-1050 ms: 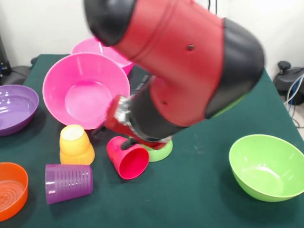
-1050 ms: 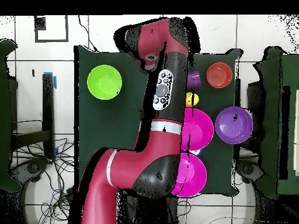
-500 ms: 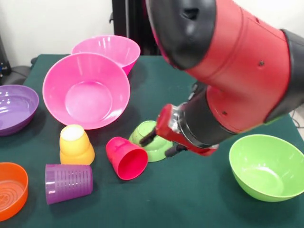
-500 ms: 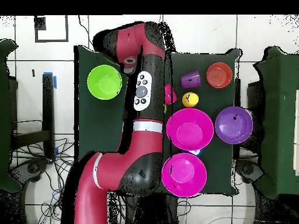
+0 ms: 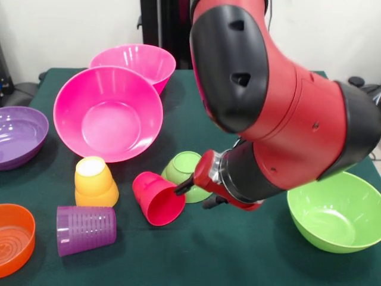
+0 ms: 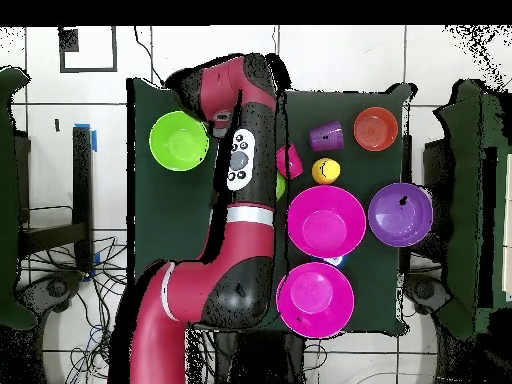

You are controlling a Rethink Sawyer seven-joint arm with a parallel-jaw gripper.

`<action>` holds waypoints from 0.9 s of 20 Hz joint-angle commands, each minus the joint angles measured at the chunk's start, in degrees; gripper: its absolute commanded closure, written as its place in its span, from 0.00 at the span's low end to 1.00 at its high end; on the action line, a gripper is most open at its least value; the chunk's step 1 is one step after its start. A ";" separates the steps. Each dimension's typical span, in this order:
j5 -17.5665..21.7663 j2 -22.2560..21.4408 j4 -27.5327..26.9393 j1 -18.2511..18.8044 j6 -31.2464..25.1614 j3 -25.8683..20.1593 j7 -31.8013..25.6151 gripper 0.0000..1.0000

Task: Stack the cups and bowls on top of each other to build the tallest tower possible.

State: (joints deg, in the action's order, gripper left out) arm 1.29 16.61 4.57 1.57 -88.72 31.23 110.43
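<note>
Filling a good part of the scene is the red and black arm (image 5: 280, 113), bent low over the green table (image 5: 238, 256), its bulk covering the table's middle and part of the small green bowl (image 5: 186, 173). The gripper (image 5: 199, 193) sits low by that bowl's rim, its fingers spread open.

Behind stand the two hot pink bowls: the nearer pink bowl (image 5: 107, 113) tipped toward the viewer, the farther pink bowl (image 5: 134, 62) just behind it. The lime green bowl (image 5: 333, 211) rests upright beside the arm's wrist. The purple bowl (image 5: 18, 136) and orange bowl (image 5: 13, 238) are cut by the frame edge.

Of the cups, the purple cup (image 5: 85, 230) lies on its side, the yellow-orange cup (image 5: 94, 182) stands mouth down, and the red cup (image 5: 159, 198) lies tipped, touching the small green bowl. Nothing is stacked.
</note>
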 commanded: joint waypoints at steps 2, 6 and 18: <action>1.75 0.16 3.30 -0.37 -0.32 1.71 6.37 0.00; 0.56 0.57 0.70 -0.19 -3.36 4.62 5.63 0.00; -1.41 2.53 0.23 1.13 -2.05 8.36 5.62 0.00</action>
State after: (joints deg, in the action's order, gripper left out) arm 1.22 17.84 4.53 1.58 -88.75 39.86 110.43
